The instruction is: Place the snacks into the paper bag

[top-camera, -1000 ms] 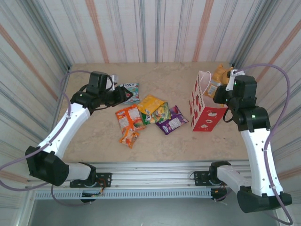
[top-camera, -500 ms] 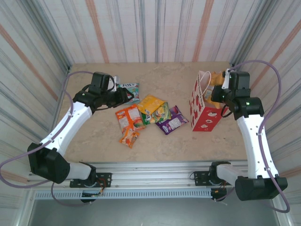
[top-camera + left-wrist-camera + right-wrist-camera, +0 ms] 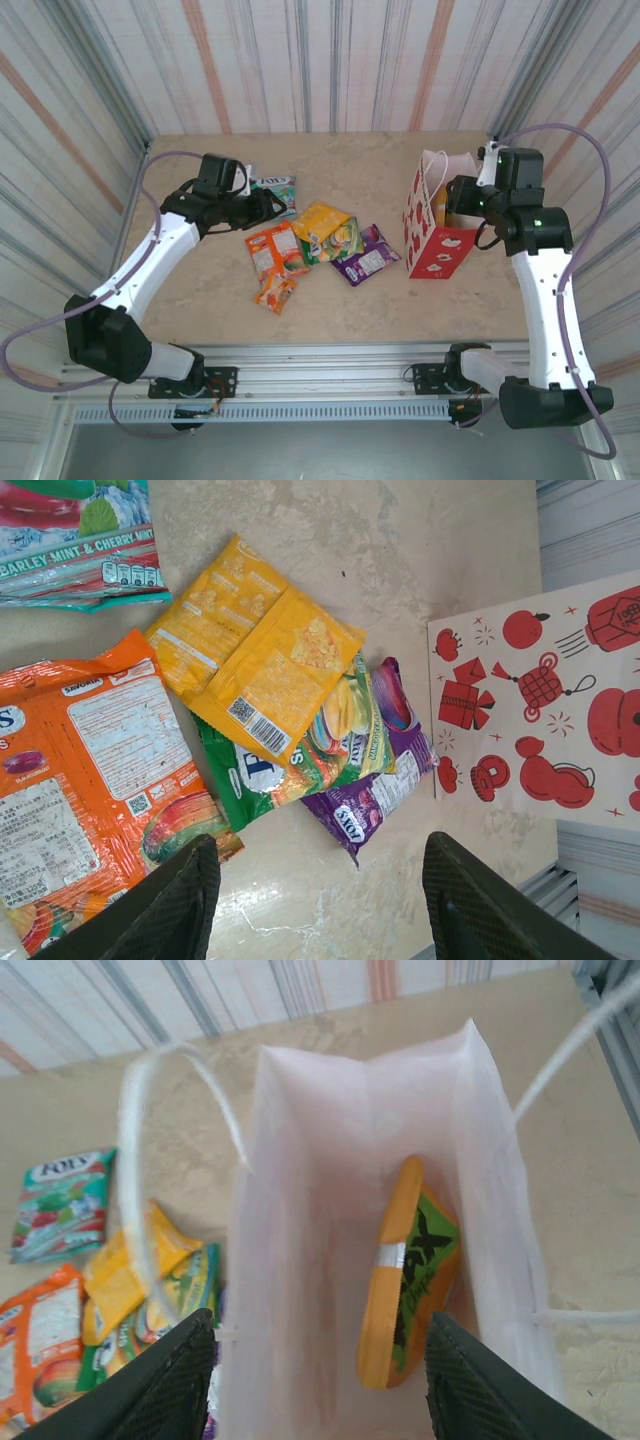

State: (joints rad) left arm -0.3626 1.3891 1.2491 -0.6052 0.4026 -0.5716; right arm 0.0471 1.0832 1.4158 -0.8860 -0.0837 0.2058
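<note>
Mostly worried about a snag on pull-out: right gripper (image 3: pixel 320 1325) over the mouth of the paper bag (image 3: pixel 300 1210), fingers spread, nothing clamped, one white cord handle (image 3: pixel 160 1160) looping just off the left finger. Could hook that loop and tip the bag; looks light, upright, unsupported. Straight below the fingers, inside: one orange packet (image 3: pixel 405 1270) with a green-black label, on edge against the right wall.

Left gripper (image 3: pixel 322 850) likewise spread and empty, above the loose snacks (image 3: pixel 330 730). Yellow packet (image 3: pixel 250 630) just ahead of the fingers, overlapping a green packet (image 3: pixel 245 780) that lies on a purple packet (image 3: pixel 375 785); big orange packet (image 3: pixel 80 750) by the left finger; FOX'S packet (image 3: pixel 70 540) further ahead-left. Could drag two at once out of that overlap. Glossy film, probably slippery in a pinch.
</note>
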